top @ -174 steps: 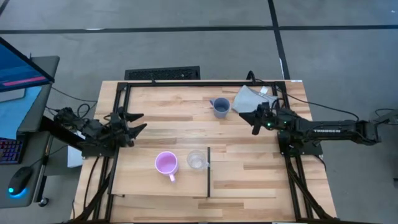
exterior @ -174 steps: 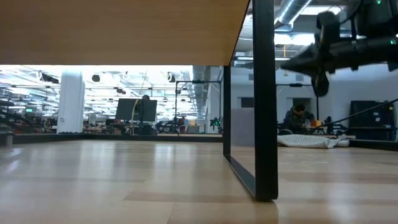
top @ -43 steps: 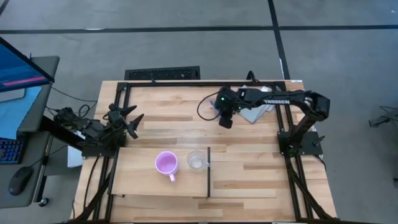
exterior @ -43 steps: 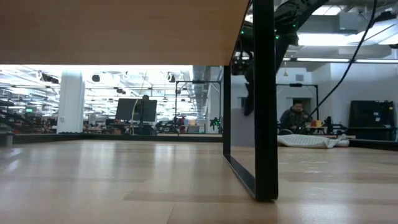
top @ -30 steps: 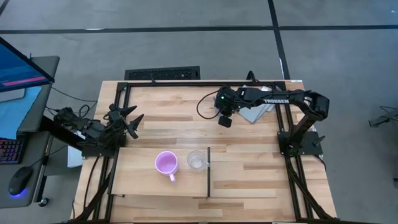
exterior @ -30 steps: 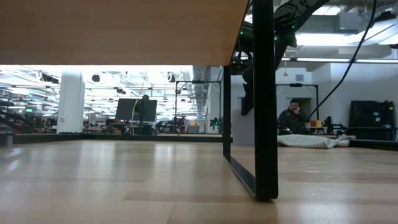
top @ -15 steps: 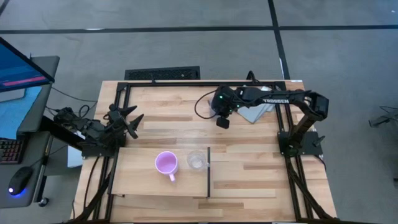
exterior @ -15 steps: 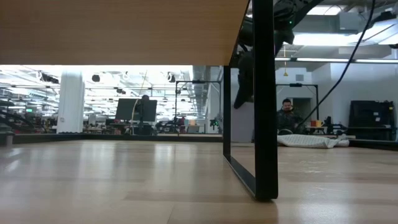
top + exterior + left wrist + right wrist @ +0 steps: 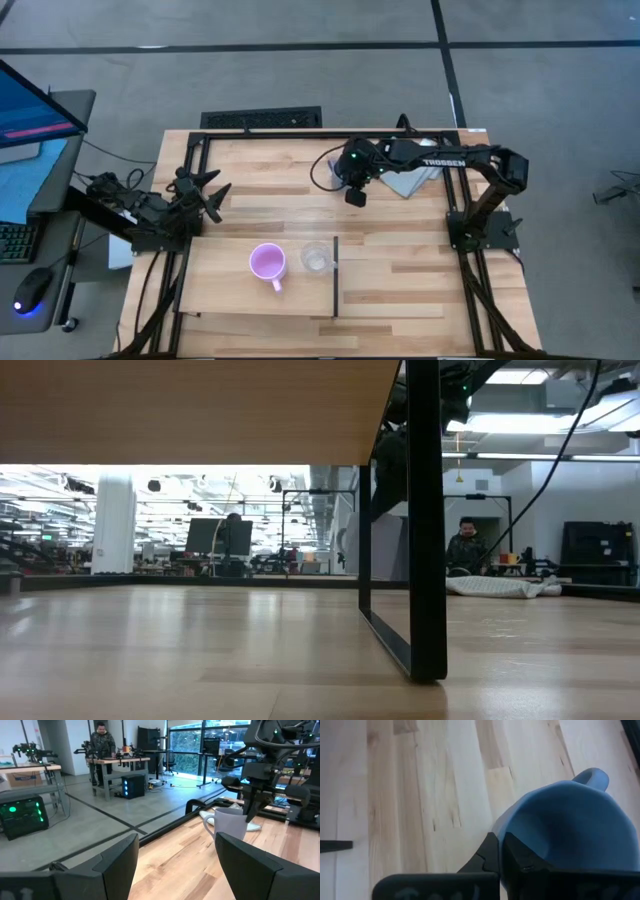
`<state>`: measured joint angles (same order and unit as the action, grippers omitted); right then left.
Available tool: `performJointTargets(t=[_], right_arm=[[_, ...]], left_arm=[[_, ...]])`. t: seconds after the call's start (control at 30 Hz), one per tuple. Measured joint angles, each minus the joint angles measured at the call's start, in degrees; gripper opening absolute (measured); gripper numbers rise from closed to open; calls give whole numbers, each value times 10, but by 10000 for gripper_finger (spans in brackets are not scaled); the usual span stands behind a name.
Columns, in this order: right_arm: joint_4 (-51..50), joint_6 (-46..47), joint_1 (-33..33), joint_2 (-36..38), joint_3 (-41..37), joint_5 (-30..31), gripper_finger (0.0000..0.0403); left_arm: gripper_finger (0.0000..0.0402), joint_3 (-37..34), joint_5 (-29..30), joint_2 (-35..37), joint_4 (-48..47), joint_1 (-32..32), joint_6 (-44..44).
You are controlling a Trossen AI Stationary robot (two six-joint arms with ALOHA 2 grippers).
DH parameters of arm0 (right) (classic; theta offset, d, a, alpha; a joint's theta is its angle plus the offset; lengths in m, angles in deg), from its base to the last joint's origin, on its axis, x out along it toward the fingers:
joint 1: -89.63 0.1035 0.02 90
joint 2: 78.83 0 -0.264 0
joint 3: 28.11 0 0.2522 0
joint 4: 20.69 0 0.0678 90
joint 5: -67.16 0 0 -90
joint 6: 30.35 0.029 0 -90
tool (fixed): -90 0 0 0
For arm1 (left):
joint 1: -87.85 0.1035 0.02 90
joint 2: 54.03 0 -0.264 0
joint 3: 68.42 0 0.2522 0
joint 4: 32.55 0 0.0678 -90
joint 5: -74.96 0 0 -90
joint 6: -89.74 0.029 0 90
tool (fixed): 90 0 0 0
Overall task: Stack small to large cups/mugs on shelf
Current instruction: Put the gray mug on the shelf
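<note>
One camera hangs overhead and looks straight down on the whole table. Another sits at tabletop height, looking level across the wood into the room. The left wrist camera faces across the table; the right wrist camera hovers close above the blue mug, which both share.

Blue-grey mug upright, rim pinched by the right tool at the tabletop's far middle. Pink mug and clear cup stand upright, side by side on the pale shelf, cup just beside its black strip.
</note>
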<state>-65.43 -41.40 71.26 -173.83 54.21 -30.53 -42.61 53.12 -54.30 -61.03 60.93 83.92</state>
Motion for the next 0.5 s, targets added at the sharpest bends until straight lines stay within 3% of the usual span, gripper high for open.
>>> performJointTargets(t=[0.3, 0.5], right_arm=[[36, 5, 16, 0, 5, 0, 14], [18, 4, 18, -35, 72, 0, 14]], left_arm=[[256, 0, 0, 0, 0, 0, -3], [256, 0, 0, 0, 0, 0, -9]])
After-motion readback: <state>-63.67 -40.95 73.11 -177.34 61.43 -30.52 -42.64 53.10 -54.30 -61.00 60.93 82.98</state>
